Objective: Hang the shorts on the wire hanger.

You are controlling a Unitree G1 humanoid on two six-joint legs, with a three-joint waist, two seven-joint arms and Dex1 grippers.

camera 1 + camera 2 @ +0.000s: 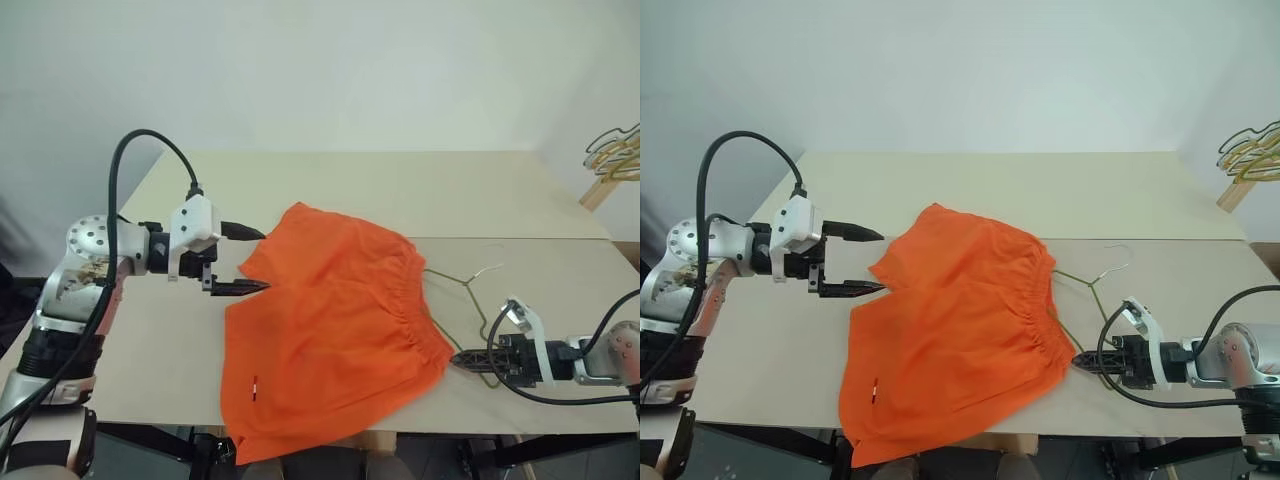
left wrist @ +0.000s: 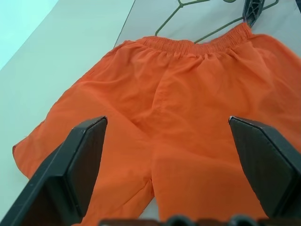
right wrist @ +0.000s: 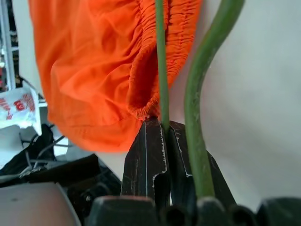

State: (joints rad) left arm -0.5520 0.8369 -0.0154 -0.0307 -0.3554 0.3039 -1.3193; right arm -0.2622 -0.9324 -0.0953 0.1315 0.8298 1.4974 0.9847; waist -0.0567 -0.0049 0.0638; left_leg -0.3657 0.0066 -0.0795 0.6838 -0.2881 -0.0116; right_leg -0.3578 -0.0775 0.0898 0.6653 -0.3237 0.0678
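The orange shorts (image 1: 330, 320) lie spread flat on the beige table (image 1: 400, 190), with the gathered waistband to the right and one leg hem reaching the front edge. My left gripper (image 1: 262, 260) hovers open at the far leg hem; in the left wrist view its black fingers (image 2: 80, 165) stand wide apart over the fabric. The thin wire hanger (image 1: 465, 285) lies just right of the waistband, partly tucked under it. My right gripper (image 1: 455, 357) is shut on the hanger's wire (image 3: 162, 70) at the waistband's near end, touching the elastic edge.
A bunch of gold and grey hangers (image 1: 615, 155) on a wooden rod sits past the table's far right corner. A seam crosses the table under the far part of the shorts. Below the front edge lies a white bag with red print (image 3: 16, 110).
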